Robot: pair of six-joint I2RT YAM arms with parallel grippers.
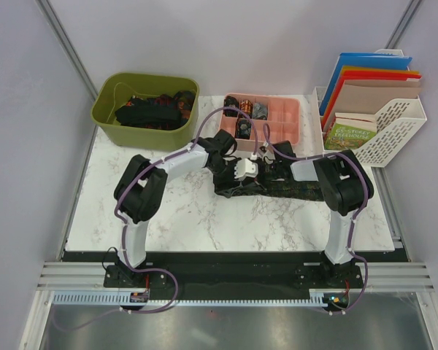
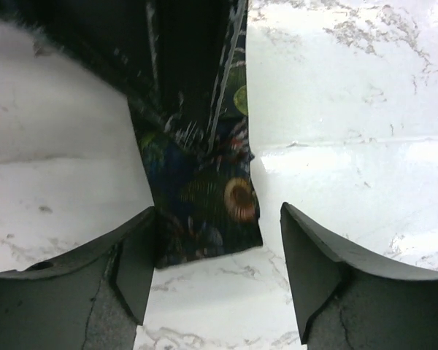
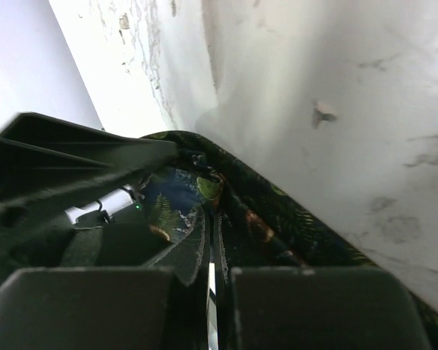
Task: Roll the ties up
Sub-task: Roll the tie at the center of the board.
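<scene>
A dark tie (image 1: 296,192) with a leafy green-brown pattern lies flat across the middle of the marble table (image 1: 204,219). In the left wrist view its narrow end (image 2: 201,204) rests on the marble, just ahead of my left gripper (image 2: 215,273). That gripper is open, its left fingertip (image 2: 135,255) touching the tie's edge. My right gripper (image 3: 217,299) is shut on a fold of the tie (image 3: 277,219), with fabric edges caught in the thin slit between the fingers. From above, both grippers, left (image 1: 242,169) and right (image 1: 276,172), meet over the tie's left half.
A green bin (image 1: 102,106) holding several loose dark ties stands at the back left. A pink compartment tray (image 1: 285,130) at the back middle holds rolled ties (image 1: 248,109). A white file rack (image 1: 394,131) with folders and books stands at the back right.
</scene>
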